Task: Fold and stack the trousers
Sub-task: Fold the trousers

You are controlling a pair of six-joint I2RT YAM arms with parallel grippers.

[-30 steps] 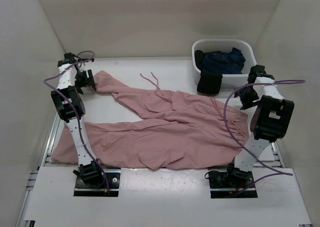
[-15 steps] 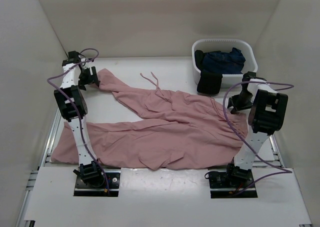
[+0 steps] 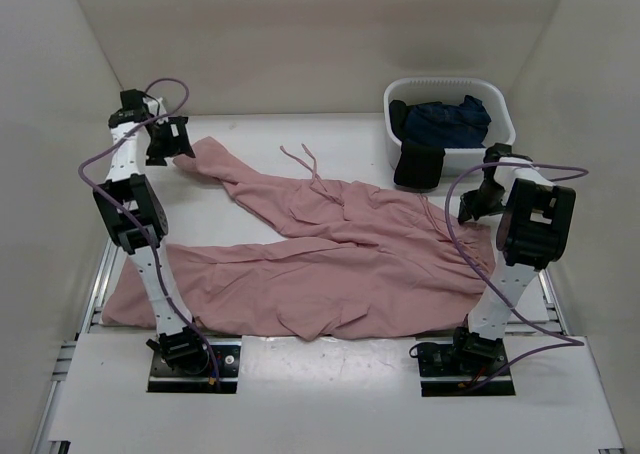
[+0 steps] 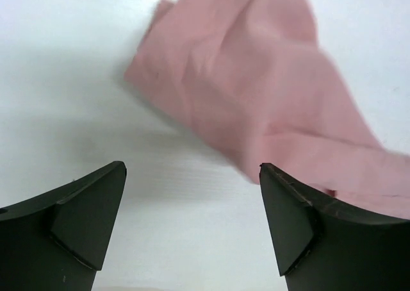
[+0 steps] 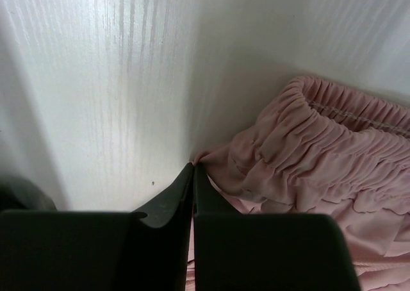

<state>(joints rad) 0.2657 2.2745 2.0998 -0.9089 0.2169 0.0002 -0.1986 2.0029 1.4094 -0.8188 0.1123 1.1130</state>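
Pink trousers lay spread unfolded across the counter. Right tool was closed, apparently pinching the waistband edge. Left tool gaped above the far leg's cuff. I'd lower it squarely over the hem, gather both layers, then close.

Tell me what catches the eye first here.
Dusty-pink trousers sprawl unfolded across the middle of the table, legs reaching left. The left gripper hangs open by the far leg's end, while the right gripper is shut on the waistband's edge at right. A white bin at far right holds a navy garment.
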